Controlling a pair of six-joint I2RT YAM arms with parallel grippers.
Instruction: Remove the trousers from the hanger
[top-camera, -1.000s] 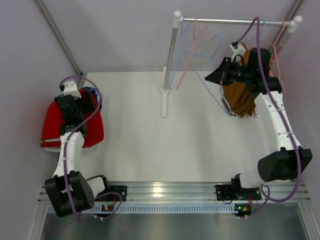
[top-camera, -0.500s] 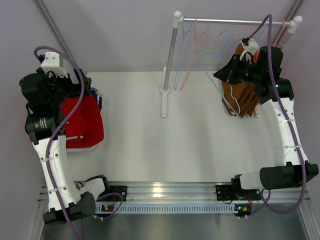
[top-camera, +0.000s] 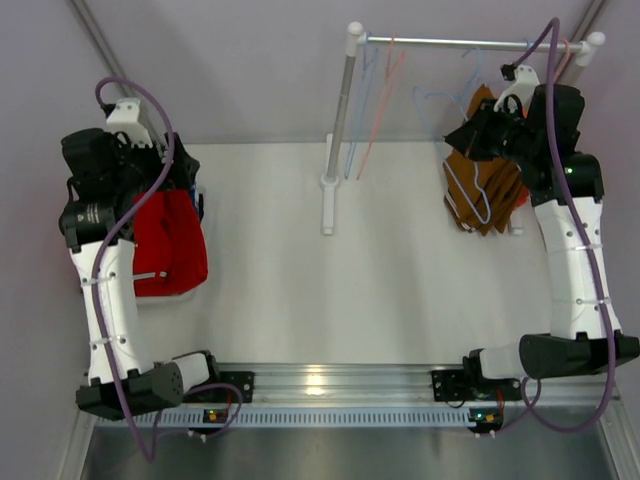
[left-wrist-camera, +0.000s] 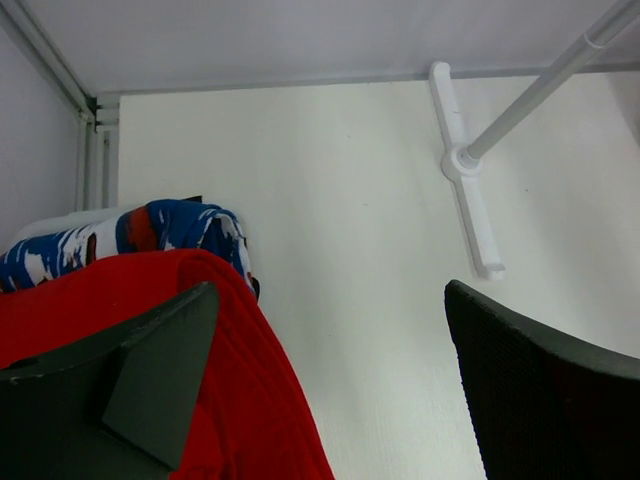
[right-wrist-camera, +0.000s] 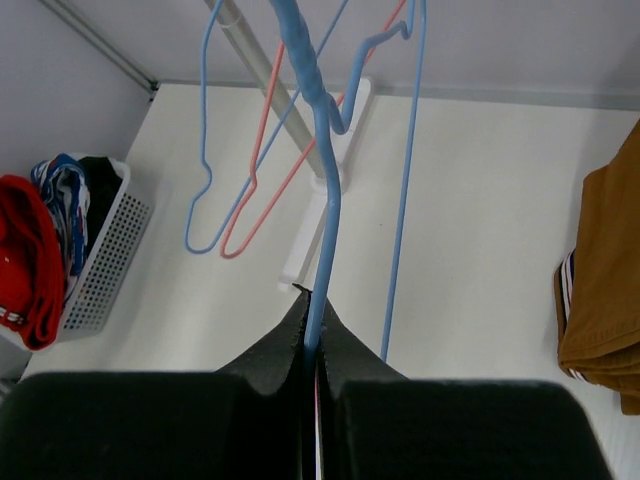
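Brown trousers (right-wrist-camera: 600, 290) hang in folded layers near the gripped blue hanger (right-wrist-camera: 322, 200).

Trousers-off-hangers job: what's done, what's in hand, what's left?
Done: red trousers and a blue patterned pair lie in the basket. The left gripper is above them, fingers open and empty.
In hand: the right gripper is shut on a blue hanger with no cloth visible on it.
Left: brown trousers hang near the rail's right end, apparently not yet removed.
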